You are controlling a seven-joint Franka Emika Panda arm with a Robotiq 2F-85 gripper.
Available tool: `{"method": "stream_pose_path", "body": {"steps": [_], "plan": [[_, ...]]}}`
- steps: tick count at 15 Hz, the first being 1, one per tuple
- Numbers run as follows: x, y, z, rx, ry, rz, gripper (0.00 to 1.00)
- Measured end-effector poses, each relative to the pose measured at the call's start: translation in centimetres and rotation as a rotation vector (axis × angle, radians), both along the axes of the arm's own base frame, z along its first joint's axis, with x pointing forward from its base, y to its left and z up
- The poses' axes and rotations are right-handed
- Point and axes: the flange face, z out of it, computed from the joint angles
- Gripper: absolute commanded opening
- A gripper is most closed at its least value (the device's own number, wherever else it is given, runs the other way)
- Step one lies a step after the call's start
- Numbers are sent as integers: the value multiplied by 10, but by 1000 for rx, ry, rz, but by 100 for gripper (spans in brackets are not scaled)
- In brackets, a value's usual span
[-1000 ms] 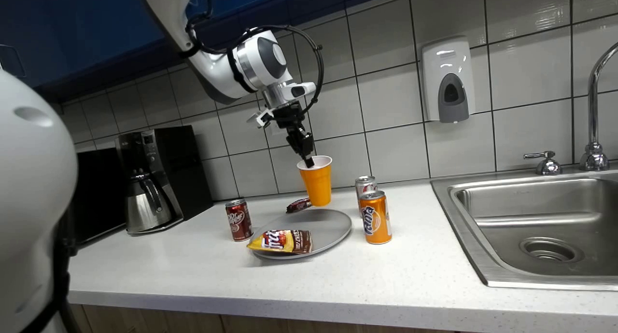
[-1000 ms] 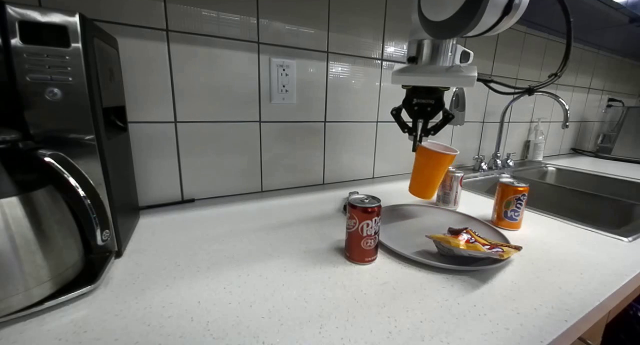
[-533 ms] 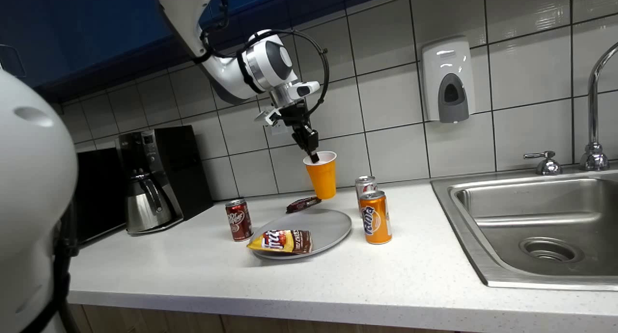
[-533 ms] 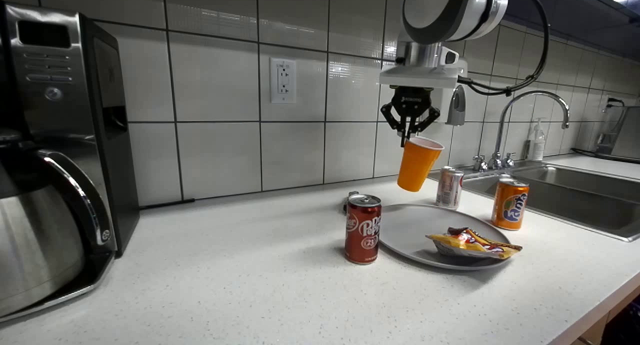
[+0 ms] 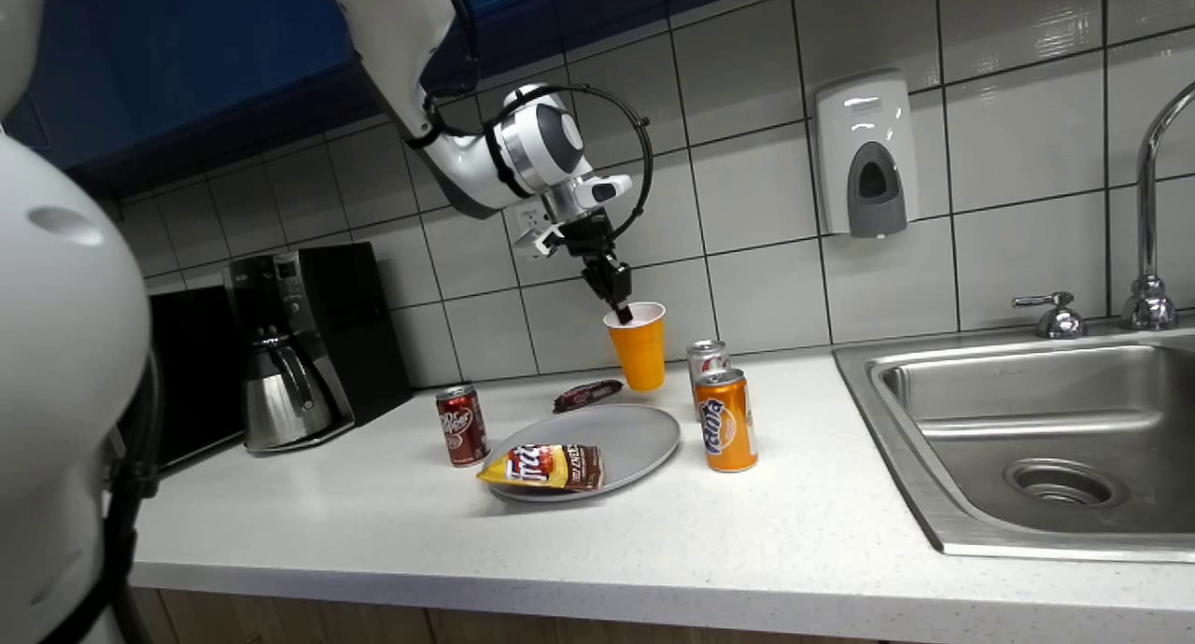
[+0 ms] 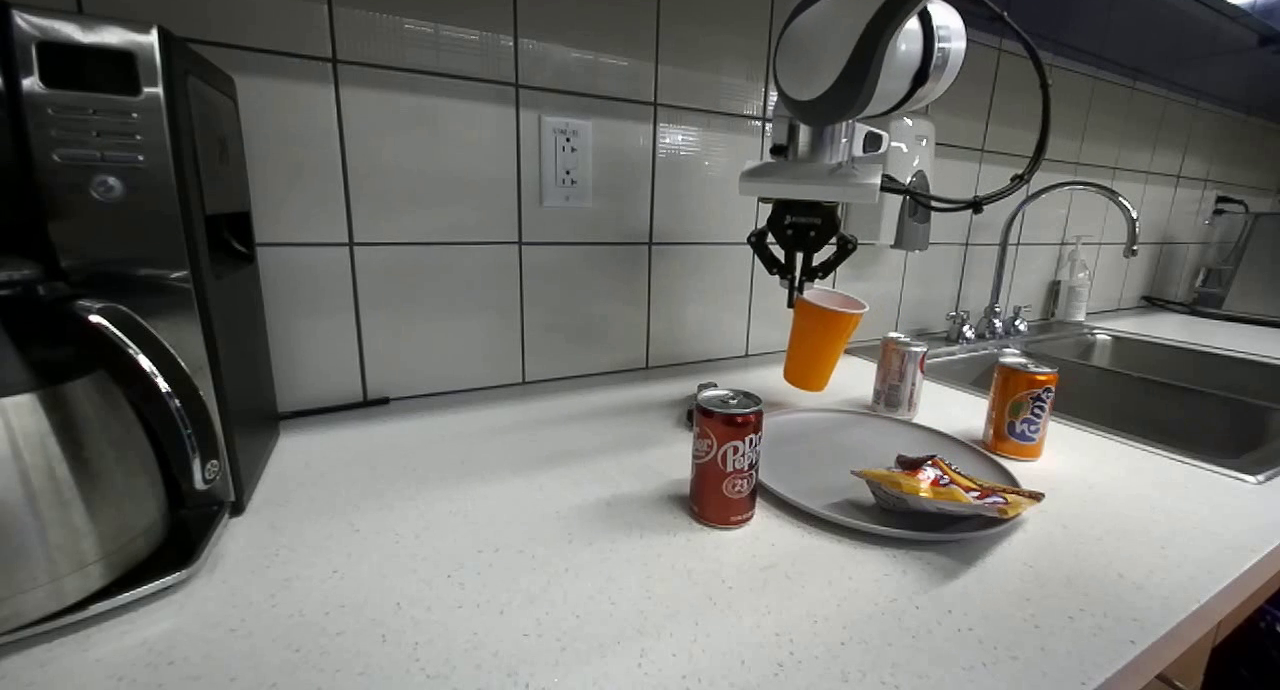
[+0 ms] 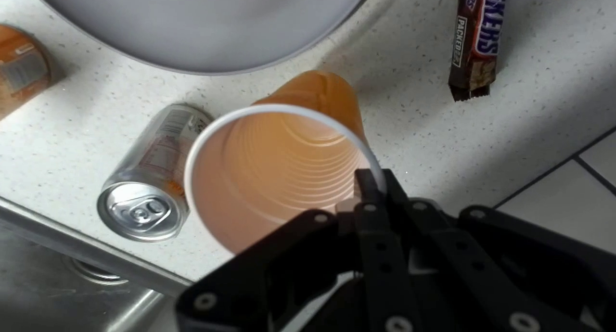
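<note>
Cup [image 6: 822,345] aloft below the gripper [image 6: 795,296], with long axis tilted, clasped by one side of its rim. Over the counter [image 6: 460,530], between silver can [image 7: 159,154] and candy bar [image 7: 474,45].

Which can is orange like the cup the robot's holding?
The Fanta can: it is orange, like the cup in the gripper. The Dr Pepper can is dark red, and the other can is mostly silver.

I saw the black gripper [image 6: 797,293] pinching the rim of a tilted orange cup [image 6: 818,348] above the counter [image 6: 480,550]. A yellow snack bag [image 6: 938,489] lay on the grey plate [image 6: 815,455], a Dr Pepper can [image 6: 726,460] and a Fanta can [image 6: 1020,410] standing on opposite sides of it.
</note>
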Motion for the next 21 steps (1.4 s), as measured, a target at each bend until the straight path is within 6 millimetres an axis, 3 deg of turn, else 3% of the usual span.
{"method": "stream_pose_path", "body": {"steps": [6, 7, 8, 10, 19, 21], "plan": [[21, -5, -19, -14, 14, -2, 1], [24, -5, -21, -15, 15, -2, 7], [26, -6, -23, -17, 17, -3, 31], [30, -8, -26, -21, 20, -5, 33], [39, -3, -18, -27, 2, 2, 99], [40, 2, -15, -26, -2, 8, 100]]}}
